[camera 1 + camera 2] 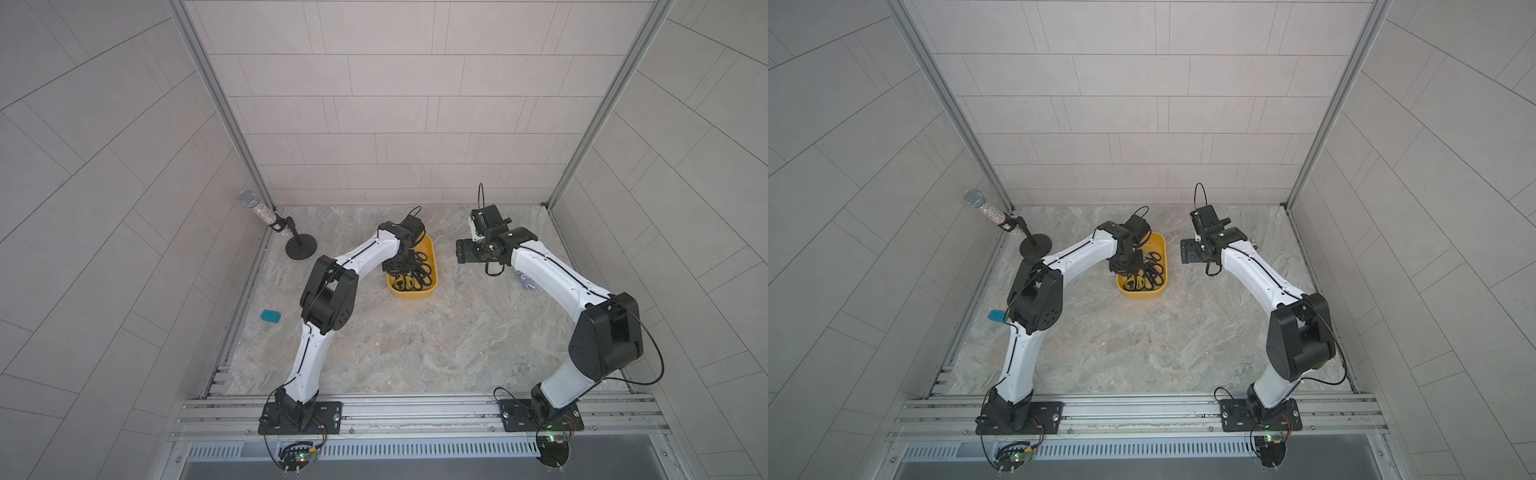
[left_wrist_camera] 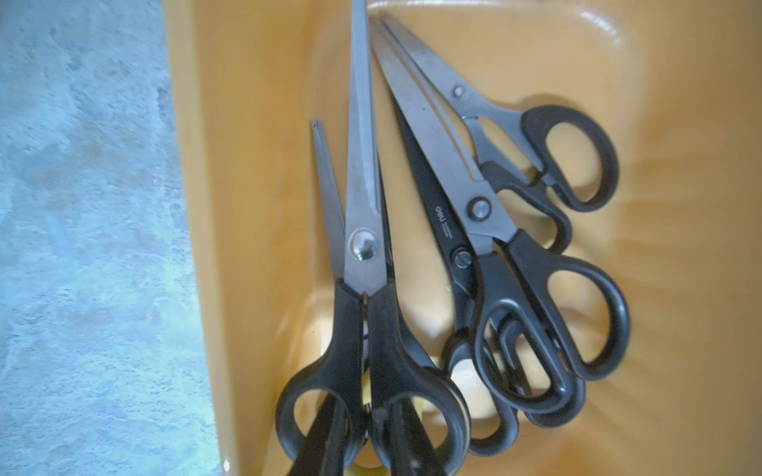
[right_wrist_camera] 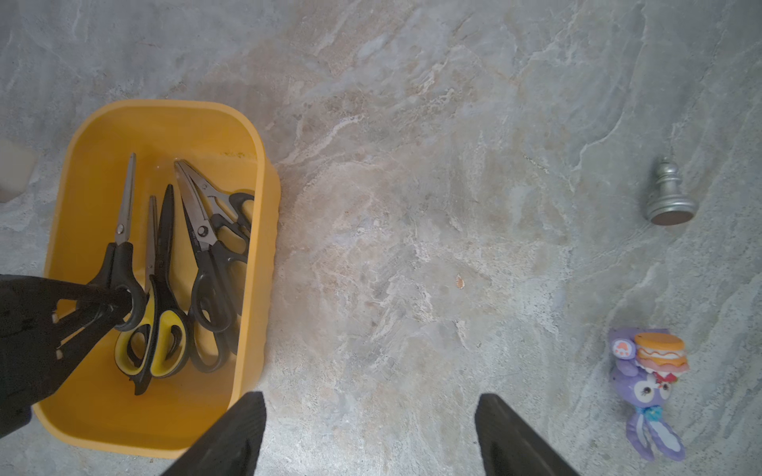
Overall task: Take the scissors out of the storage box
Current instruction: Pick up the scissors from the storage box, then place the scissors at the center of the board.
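The mustard-yellow storage box (image 1: 415, 293) (image 1: 1142, 291) sits at mid-table with several scissors (image 1: 420, 274) (image 1: 1154, 270) lying in it, handles towards the front. My left gripper (image 1: 401, 269) (image 1: 1128, 268) reaches down into the box. In the left wrist view its fingertips (image 2: 325, 445) pass through the two handle loops of a black-handled, steel-bladed pair (image 2: 363, 247), shut on the handle bars between them (image 2: 365, 412). Other black-handled pairs (image 2: 480, 206) lie beside it, and a yellow-and-black pair (image 3: 165, 329) lies beneath. My right gripper (image 1: 467, 251) (image 3: 371, 428) hovers open over bare table, right of the box (image 3: 262, 247).
A microphone on a black stand (image 1: 266, 216) is at the back left, and a teal block (image 1: 270, 316) lies left of the left arm. A purple bunny toy (image 3: 647, 383) and a silver chess pawn (image 3: 670, 198) lie on the table to the right.
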Controlling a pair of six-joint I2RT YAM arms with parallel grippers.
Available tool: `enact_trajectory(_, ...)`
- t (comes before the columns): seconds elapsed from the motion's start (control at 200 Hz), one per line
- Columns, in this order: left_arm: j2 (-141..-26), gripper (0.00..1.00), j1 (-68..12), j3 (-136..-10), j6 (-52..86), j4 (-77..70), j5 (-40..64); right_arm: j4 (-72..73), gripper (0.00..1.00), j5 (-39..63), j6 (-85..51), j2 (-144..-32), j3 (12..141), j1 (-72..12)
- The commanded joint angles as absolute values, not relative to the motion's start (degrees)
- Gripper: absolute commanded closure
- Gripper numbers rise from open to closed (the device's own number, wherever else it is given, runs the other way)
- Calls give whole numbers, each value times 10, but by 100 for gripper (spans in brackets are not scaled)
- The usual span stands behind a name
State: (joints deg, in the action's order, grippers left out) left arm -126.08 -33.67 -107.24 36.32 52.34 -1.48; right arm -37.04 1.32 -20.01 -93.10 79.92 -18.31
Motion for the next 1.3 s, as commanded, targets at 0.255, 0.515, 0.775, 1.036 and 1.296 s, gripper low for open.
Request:
enact_trajectory(0.255, -1228, 100, -345, -1098, 337, 551, -26, -375, 16, 4, -200, -926, 817, -182)
enact_trajectory(0.515, -1127, 100, -351, -1023, 331, 554, -29, -384, 15, 0, -207, -945, 831, -180)
enact_trajectory(0.775, -1003, 100, -350, -876, 333, 552, -47, -391, 16, -8, -207, -962, 841, -202)
enact_trajectory(1.036, -911, 100, -348, -726, 343, 533, -56, -401, 16, -15, -213, -983, 862, -237)
enact_trajectory(1.296, -916, 100, -348, -636, 346, 484, -21, -408, 16, -16, -216, -995, 869, -253)
